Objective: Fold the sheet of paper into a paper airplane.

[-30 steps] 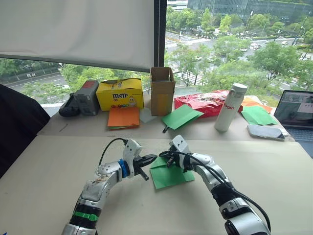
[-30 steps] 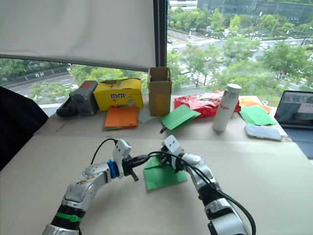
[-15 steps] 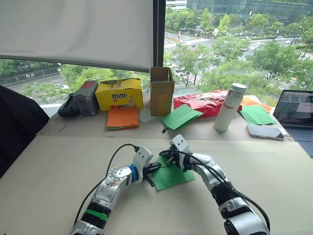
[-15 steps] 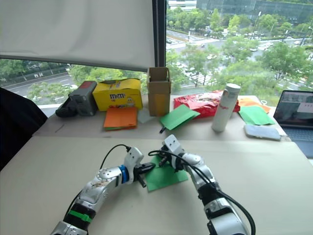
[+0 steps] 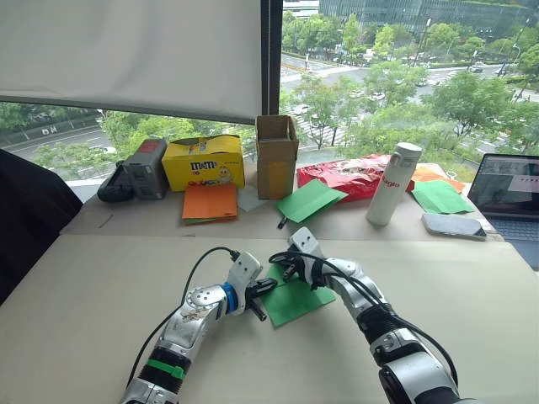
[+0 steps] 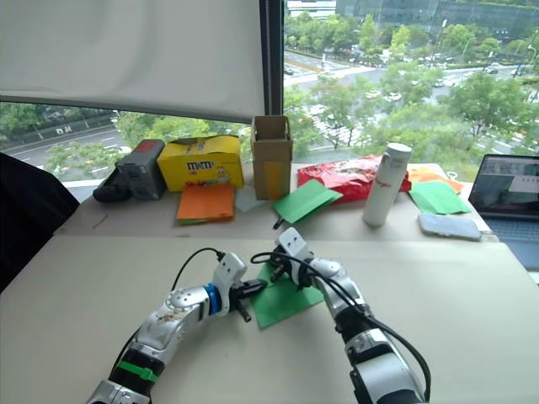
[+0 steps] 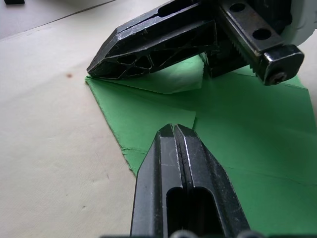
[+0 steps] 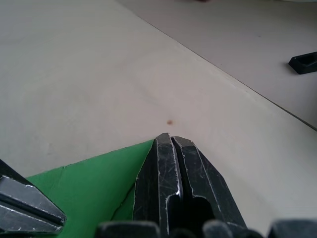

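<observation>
My left gripper (image 5: 262,300) has slid onto the paper (image 5: 296,301), shut like my right gripper (image 5: 287,271); thin, floppy — pinch edges.

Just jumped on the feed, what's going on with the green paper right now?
Both arms are working the sheet of paper, which lies partly folded on the near table. The left gripper, fingers shut, rests at the sheet's left edge. The right gripper, also shut, presses its tips on the sheet's far corner. It looks like a crease is being flattened; nothing resembles a plane yet. Spare orange sheets lie at the back.
</observation>
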Robot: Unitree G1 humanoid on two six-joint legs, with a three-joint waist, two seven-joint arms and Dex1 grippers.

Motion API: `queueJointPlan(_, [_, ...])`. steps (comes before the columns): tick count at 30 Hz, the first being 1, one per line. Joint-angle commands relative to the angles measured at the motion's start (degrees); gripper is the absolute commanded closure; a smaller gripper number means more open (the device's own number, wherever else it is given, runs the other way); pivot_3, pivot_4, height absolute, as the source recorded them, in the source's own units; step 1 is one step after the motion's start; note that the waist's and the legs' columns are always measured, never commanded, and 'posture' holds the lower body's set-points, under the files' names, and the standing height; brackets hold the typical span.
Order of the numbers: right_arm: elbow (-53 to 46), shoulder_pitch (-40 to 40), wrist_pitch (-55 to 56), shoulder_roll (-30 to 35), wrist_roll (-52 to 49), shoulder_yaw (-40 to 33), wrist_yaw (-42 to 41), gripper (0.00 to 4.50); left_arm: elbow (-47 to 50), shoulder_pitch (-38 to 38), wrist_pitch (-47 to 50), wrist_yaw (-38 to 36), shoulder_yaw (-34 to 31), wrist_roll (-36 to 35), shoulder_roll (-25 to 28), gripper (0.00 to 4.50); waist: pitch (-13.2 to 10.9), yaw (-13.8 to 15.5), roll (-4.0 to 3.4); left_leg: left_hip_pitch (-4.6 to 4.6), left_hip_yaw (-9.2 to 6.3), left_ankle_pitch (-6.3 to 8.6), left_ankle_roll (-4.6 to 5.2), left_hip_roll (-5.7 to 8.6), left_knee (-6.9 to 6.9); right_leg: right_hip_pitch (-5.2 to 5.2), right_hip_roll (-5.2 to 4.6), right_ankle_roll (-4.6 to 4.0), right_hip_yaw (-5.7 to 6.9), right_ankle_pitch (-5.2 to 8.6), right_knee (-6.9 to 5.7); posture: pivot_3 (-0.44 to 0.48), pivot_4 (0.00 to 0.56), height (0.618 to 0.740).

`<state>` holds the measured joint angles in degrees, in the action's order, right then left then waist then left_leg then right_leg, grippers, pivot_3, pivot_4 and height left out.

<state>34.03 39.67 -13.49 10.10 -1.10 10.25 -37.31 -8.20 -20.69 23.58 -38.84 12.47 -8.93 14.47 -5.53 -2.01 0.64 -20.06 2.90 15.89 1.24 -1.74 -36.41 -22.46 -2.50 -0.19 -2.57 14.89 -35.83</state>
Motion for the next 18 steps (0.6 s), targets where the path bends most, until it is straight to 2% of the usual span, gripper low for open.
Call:
queueJointPlan(1, [-7.5, -0.2, -2.5, 2.7, -2.3, -3.4, -0.6, 4.5, -1.7, -0.1, -0.1, 0.2, 0.8, 1.1, -0.2, 4.45, 0.0, 0.2, -0.02, -0.01, 0.0, 0.0, 0.0, 0.0, 0.0, 0.0, -0.01, 0.0, 0.01, 0.0, 0.0, 0.0, 0.15, 0.74])
queueJointPlan(9, [-21.4, -4.2, -12.6, 11.1, -5.6, -7.0, -2.9, 4.5, -3.1, -0.9, -1.2, -0.1, 0.8, 1.1, -0.6, 4.45, 0.0, 0.7, -0.02, -0.1, 0.0, 0.0, 0.0, 0.0, 0.05, -0.01, -0.04, 0.0, 0.02, 0.0, 0.13, 0.0, 0.15, 0.74])
queueJointPlan(14, [-29.7, -11.7, -19.9, 18.6, -5.9, -6.6, -6.0, 4.5, -4.3, -1.5, -2.4, 0.4, 0.4, 1.0, -1.5, 4.45, 0.0, 1.1, 0.0, -0.16, 0.01, 0.0, 0.0, 0.0, 0.09, -0.01, 0.03, 0.01, 0.01, 0.01, 0.27, 0.0, 0.15, 0.74])
queueJointPlan(18, [-32.5, -17.6, -21.3, 20.8, -5.9, -4.8, -8.0, 4.5, -5.0, -1.7, -2.9, 0.5, 0.4, 1.0, -1.9, 4.45, -0.1, 1.1, 0.05, -0.2, 0.01, 0.0, 0.01, 0.01, 0.1, 0.09, 0.1, 0.02, 0.01, 0.01, 0.42, 0.0, 0.15, 0.74])
